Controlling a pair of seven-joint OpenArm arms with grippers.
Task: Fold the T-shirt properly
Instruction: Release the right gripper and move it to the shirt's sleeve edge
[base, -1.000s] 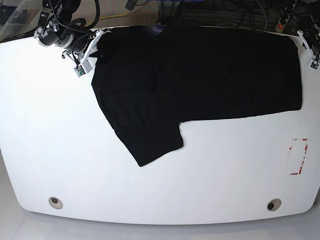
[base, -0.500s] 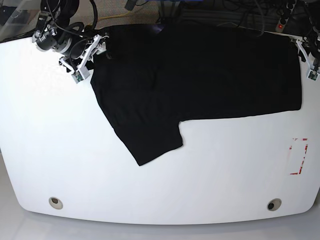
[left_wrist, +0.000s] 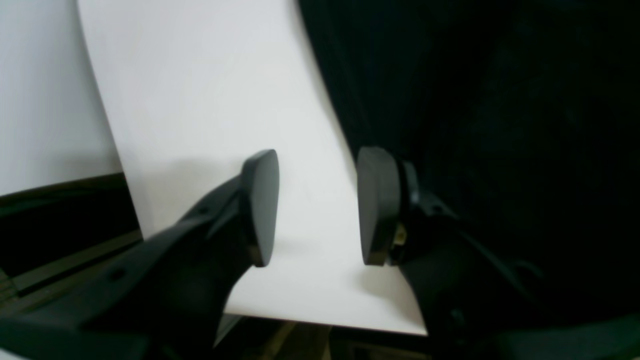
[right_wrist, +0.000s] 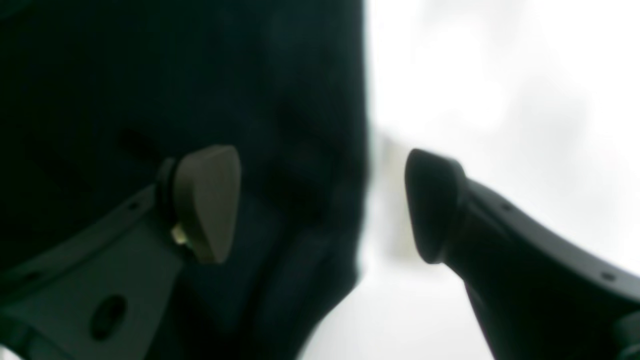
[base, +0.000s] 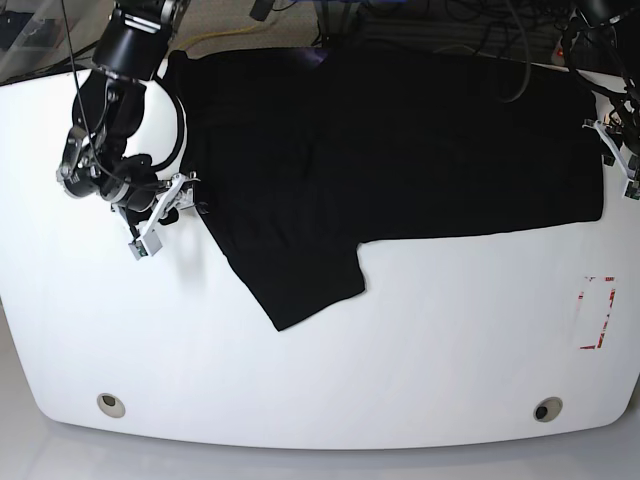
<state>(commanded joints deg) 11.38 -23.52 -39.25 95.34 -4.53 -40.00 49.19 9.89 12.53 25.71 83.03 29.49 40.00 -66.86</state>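
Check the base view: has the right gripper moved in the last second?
Yes. The right gripper has come down the T-shirt's edge, from the table's far corner toward its near side. It is open beside the cloth.

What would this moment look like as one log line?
T-shirt: flat, unfolded | left claw: open, at hem edge | right claw: open, straddling shirt edge

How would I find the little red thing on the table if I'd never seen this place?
Start at the big white table and find the black T-shirt spread across its far half. From the shirt's end nearest the left gripper, look toward the table's near edge. There sits a small upright rectangle of red tape marks, the only coloured thing on the white top, apart from the shirt.
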